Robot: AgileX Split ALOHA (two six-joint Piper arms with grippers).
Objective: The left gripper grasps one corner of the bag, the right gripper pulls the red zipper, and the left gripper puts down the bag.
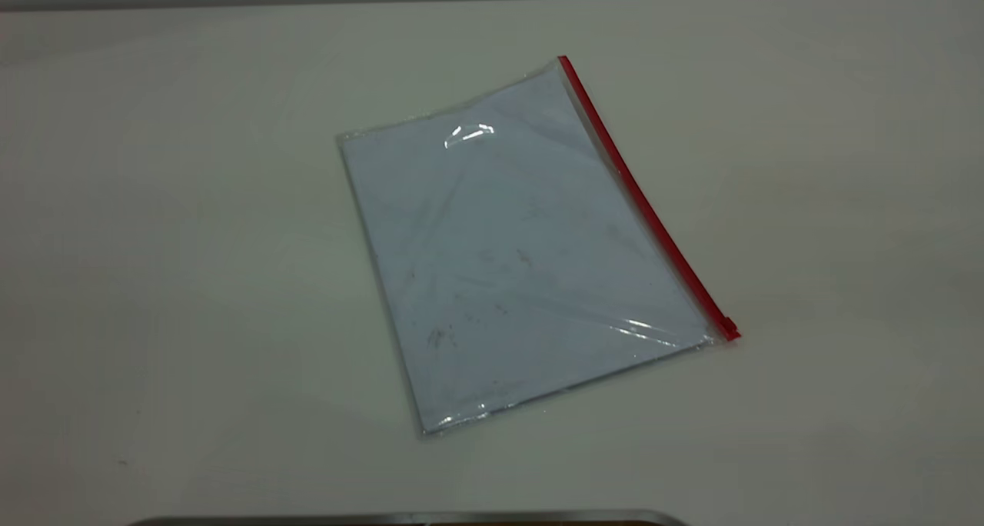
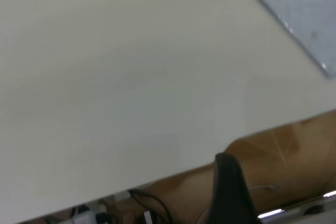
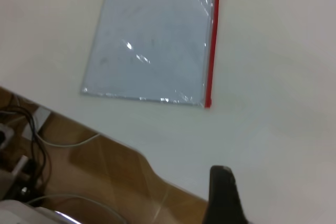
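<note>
The bag (image 1: 523,249) lies flat in the middle of the white table (image 1: 154,203), a clear pouch with a smudged white sheet inside. The red zipper (image 1: 638,195) runs along its right long edge, with the slider tab (image 1: 726,328) at the near right corner. Neither gripper shows in the exterior view. My left gripper (image 2: 231,198) shows only as a black part beyond the table's edge, far from the bag's corner (image 2: 299,3). My right gripper (image 3: 223,198) shows as a black part over the table's edge, apart from the bag (image 3: 157,40) and its zipper (image 3: 211,40).
The table's edge (image 2: 173,174) crosses the left wrist view, with brown floor and cables (image 2: 147,203) beyond it. The right wrist view shows the same kind of edge (image 3: 105,132) with cables (image 3: 31,135) on the floor. A grey bar (image 1: 400,518) lies at the exterior view's bottom.
</note>
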